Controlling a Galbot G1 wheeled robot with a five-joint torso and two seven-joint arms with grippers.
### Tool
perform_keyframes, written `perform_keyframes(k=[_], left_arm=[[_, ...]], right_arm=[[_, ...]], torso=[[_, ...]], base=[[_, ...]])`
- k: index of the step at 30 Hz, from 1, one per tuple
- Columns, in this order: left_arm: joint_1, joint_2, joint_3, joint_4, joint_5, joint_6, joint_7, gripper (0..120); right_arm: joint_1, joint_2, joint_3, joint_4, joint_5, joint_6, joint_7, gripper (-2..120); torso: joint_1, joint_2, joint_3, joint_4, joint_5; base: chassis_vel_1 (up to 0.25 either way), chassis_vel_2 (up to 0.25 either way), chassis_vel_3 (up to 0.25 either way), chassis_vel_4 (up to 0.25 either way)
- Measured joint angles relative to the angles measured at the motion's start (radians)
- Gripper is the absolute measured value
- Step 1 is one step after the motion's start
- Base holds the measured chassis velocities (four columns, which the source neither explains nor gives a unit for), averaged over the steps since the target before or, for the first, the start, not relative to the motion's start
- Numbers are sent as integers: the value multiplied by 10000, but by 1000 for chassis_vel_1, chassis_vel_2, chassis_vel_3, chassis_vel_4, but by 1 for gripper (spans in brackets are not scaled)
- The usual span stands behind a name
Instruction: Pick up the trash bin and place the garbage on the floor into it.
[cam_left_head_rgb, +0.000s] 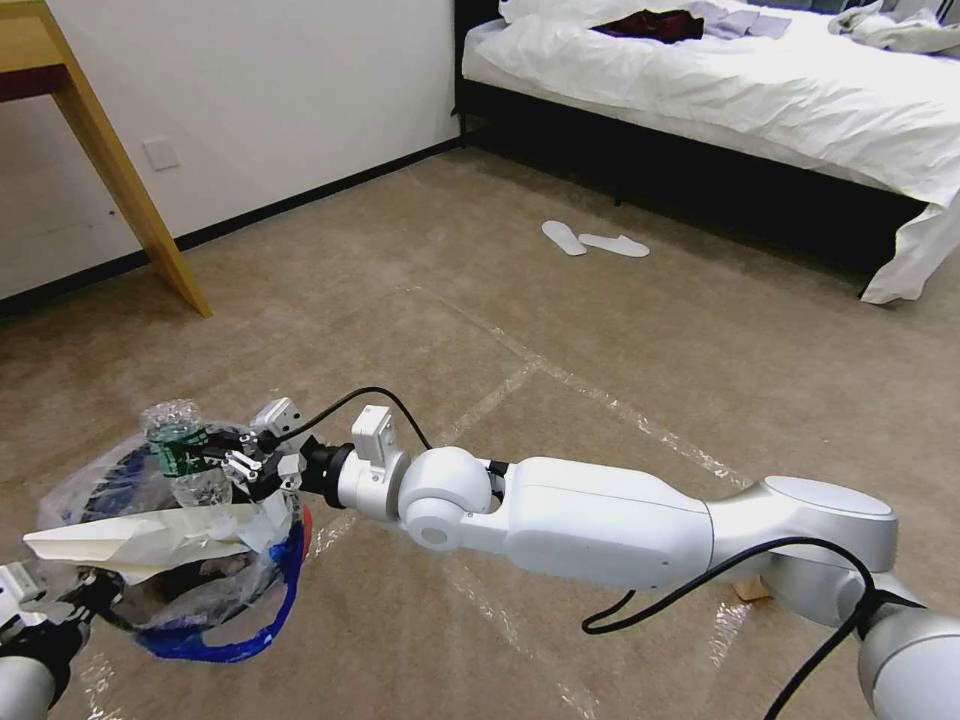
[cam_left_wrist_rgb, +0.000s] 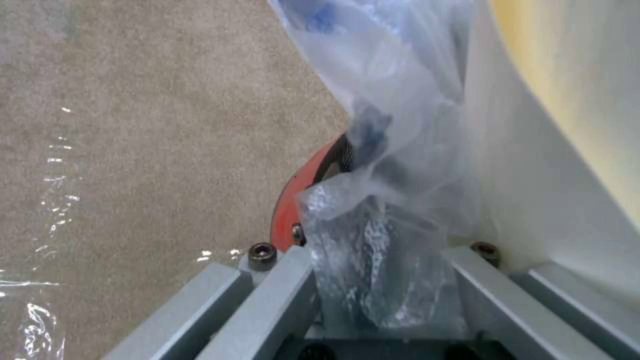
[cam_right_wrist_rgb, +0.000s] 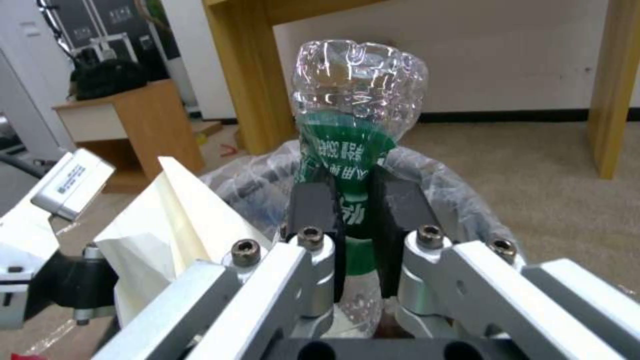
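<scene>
Bottle held over lined bin, lower left of head view.

Right gripper (cam_left_head_rgb: 222, 462): fingers clamped on the green label of a clear plastic bottle (cam_left_head_rgb: 183, 447), base upward, directly above the mouth of the trash bin (cam_left_head_rgb: 306, 522). Left gripper (cam_left_wrist_rgb: 383, 285): jaws closed on the bin's clear liner (cam_left_wrist_rgb: 400, 165), lower left corner of the head view. In bin: white paper (cam_left_head_rgb: 140, 540) jutting out beside the bottle. Surroundings: carpet floor (cam_left_head_rgb: 650, 330) with tape lines; pair of white slippers (cam_left_head_rgb: 592, 240) upper centre; bed (cam_left_head_rgb: 760, 90) upper right; wooden table leg (cam_left_head_rgb: 120, 170) upper left.
</scene>
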Motion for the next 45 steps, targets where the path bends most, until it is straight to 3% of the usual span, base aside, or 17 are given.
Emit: perform_keyframes(k=[4,6,11,14,17,28,31,45], left_arm=[[36,-42,-10,-50,12,0,9,0],[36,-43,-26,-78,11,1,10,0],[44,-52,-49,-100,2,0,12,0],[49,-56,-53,-96,4,-2,16,0],[39,-58,-54,-67,4,-6,17,0],[-70,38,-103,237,-21,-26,18,0],[-79,53,-103,265,-21,-29,17,0],[-128,108,-128,396,-17,-39,19,0]], right_arm=[[-1,8,-118,69,-59,-16,155,8],[0,8,-158,90,-104,-32,200,13],[-1,-2,-180,150,-161,-70,320,30],[-12,-19,-181,226,-199,-78,387,47],[-11,-30,-181,263,-199,-85,390,51],[-1,-128,-10,694,-52,-95,398,94],[-58,-115,244,913,107,-103,416,99],[-98,-303,970,1699,783,-68,544,100]], torso=[[0,0,0,0,0],[0,0,0,0,0],[0,0,0,0,0],[0,0,0,0,1],[0,0,0,0,0],[0,0,0,0,0],[0,0,0,0,0],[0,0,0,0,0]], base=[[0,0,0,0],[0,0,0,0],[0,0,0,0],[0,0,0,0],[0,0,0,0],[0,0,0,0],[0,0,0,0],[0,0,0,0]])
